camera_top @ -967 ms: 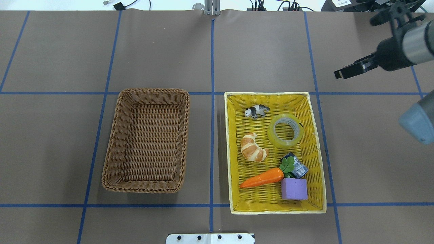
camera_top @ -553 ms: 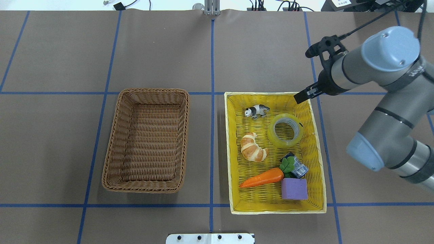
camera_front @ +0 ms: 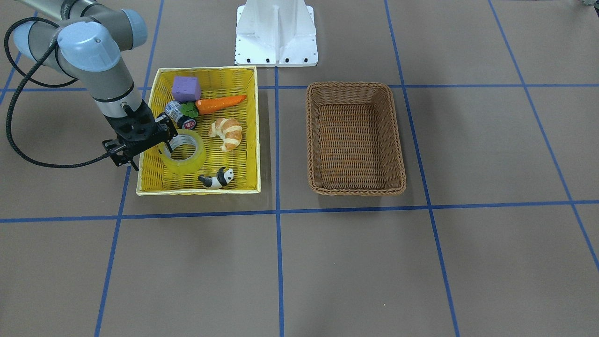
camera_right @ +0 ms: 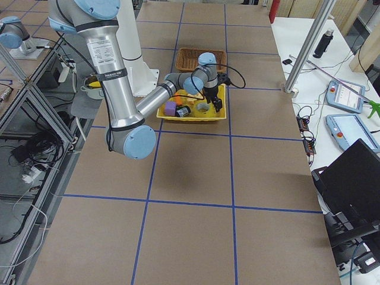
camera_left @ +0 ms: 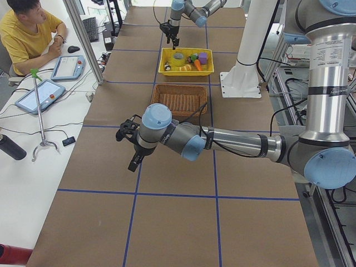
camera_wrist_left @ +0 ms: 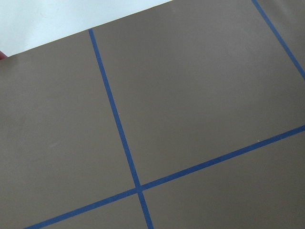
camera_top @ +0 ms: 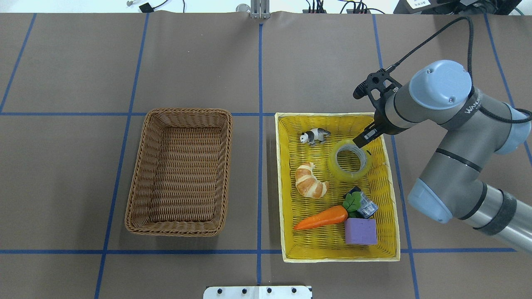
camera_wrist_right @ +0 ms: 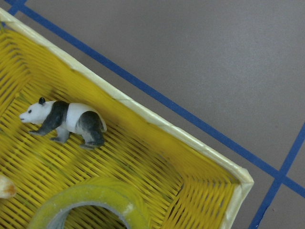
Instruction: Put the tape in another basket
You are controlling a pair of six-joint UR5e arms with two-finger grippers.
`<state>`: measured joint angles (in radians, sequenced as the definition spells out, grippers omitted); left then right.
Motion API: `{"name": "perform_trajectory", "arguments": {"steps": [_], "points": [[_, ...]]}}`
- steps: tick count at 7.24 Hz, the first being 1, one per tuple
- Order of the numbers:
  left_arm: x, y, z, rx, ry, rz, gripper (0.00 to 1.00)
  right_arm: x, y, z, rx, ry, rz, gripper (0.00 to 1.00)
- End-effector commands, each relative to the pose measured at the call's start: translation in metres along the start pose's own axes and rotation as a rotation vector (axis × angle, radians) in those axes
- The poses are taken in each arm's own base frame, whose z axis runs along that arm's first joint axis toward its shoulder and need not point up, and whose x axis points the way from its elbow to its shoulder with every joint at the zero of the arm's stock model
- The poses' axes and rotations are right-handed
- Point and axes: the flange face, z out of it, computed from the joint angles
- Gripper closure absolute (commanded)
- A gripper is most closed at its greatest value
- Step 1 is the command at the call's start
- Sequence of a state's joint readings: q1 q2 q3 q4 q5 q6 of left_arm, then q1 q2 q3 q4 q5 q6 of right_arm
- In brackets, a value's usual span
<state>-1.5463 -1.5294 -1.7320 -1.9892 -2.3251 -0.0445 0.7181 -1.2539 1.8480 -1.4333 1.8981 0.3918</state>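
The tape (camera_top: 337,168) is a yellowish roll lying flat in the far right part of the yellow basket (camera_top: 280,187). It also shows in the front view (camera_front: 189,160) and at the bottom of the right wrist view (camera_wrist_right: 95,200). My right gripper (camera_top: 360,140) hangs just above the tape's far right rim, fingers pointing down; it looks open and holds nothing. The brown wicker basket (camera_top: 187,111) stands empty to the left of the yellow one. My left gripper (camera_left: 135,164) shows only in the left side view, over bare table; it is open.
The yellow basket also holds a toy panda (camera_top: 314,135), a croissant (camera_top: 309,181), a carrot (camera_top: 322,218), a purple block (camera_top: 360,231) and a small bottle (camera_top: 365,205). A white base plate (camera_front: 276,32) stands in front of the baskets. An operator (camera_left: 30,33) sits at the far side.
My right arm has swung in from the far right edge to over the yellow basket, and its gripper has come down to the tape's far rim. The tape has not moved.
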Motion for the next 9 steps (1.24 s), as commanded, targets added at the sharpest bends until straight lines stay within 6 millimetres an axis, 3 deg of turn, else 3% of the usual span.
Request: {"name": "perform_trajectory", "arguments": {"steps": [1, 4, 5, 7, 9], "points": [[-0.001, 0.000, 0.001, -0.001, -0.001, -0.001, 0.01, -0.012, 0.006, 0.014, -0.025, -0.010, -0.046, 0.21], [-0.007, 0.004, 0.007, -0.006, -0.001, -0.006, 0.01, -0.020, 0.009, 0.045, -0.059, -0.018, -0.060, 0.30], [-0.007, 0.004, 0.007, -0.008, -0.001, -0.007, 0.01, -0.018, 0.010, 0.056, -0.055, -0.024, -0.066, 0.47], [-0.008, 0.005, 0.008, -0.009, -0.002, -0.008, 0.01, -0.024, 0.004, 0.052, -0.055, -0.036, -0.070, 1.00], [-0.009, 0.006, 0.009, -0.011, -0.002, -0.010, 0.01, -0.015, -0.004, 0.034, -0.022, -0.033, -0.058, 1.00]]}}
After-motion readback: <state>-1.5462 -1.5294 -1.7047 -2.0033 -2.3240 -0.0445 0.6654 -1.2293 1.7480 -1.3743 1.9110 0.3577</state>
